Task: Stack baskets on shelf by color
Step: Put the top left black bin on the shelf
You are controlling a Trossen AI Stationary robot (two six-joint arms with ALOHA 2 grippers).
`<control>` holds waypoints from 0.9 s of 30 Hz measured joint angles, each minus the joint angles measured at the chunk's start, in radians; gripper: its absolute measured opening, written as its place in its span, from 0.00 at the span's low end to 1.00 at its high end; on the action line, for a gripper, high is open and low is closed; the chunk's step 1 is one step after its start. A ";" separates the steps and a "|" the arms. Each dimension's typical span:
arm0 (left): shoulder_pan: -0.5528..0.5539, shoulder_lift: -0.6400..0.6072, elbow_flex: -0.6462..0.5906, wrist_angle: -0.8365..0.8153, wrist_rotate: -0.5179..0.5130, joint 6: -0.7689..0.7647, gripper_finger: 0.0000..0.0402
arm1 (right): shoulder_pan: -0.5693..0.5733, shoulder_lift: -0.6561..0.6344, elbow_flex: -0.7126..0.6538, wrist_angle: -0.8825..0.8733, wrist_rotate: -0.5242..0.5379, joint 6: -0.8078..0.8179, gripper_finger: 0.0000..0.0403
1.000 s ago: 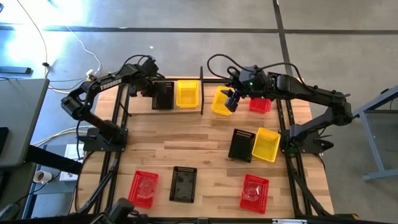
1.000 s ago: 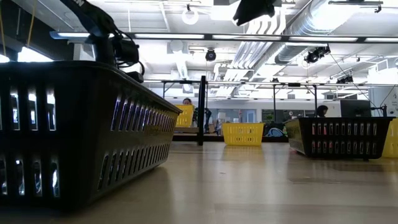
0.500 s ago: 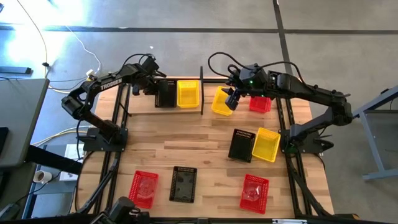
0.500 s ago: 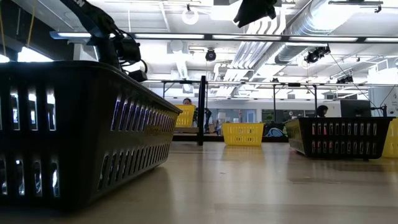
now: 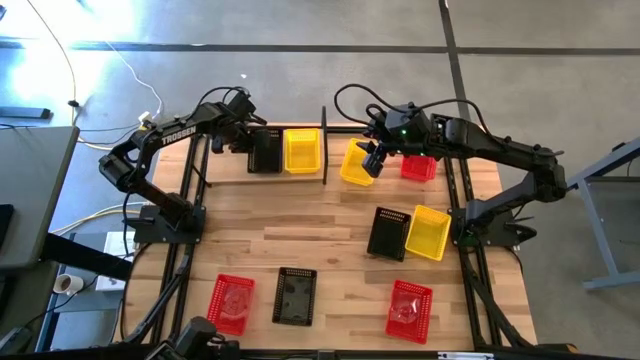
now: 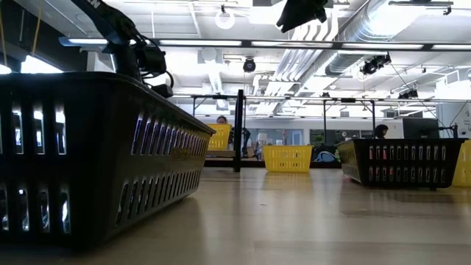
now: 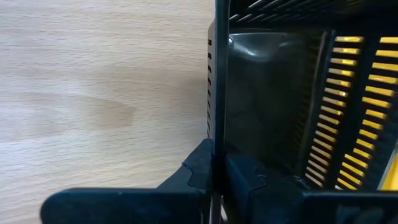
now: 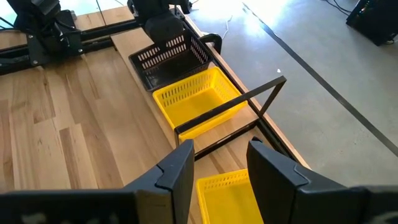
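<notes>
Left hand (image 7: 214,177) pinches the black basket's (image 5: 263,151) thin rim on the shelf (image 5: 225,167); light, stiff, slick plastic, so grip the wall; right hand (image 5: 371,160) released.

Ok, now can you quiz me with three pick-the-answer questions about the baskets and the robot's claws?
1. Where is the black basket that the left gripper grips?
A. On the shelf, beside a yellow basket
B. On top of a red one
C. Inside a yellow one

2. How many red baskets are there?
A. One
B. Three
C. Five

3. How are the fingers of the right gripper?
A. Shut on a red one
B. Shut on a black one
C. Open, holding nothing

Answers:
1. A: the high view shows it next to the yellow one on the plank.
2. B: one at the back right, two along the front.
3. C: its wrist view shows the fingers apart.
</notes>
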 joint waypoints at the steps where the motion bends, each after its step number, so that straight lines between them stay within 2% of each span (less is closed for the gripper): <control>1: 0.000 0.000 0.000 0.000 0.000 0.000 0.04 | -0.001 0.000 0.000 0.000 0.000 0.000 0.33; 15: 0.000 0.000 0.000 0.005 0.018 0.025 0.18 | -0.002 0.000 0.000 -0.006 0.000 0.019 0.33; 27: 0.000 -0.010 0.002 0.000 -0.008 0.055 0.20 | -0.002 0.000 0.000 -0.007 0.000 0.034 0.33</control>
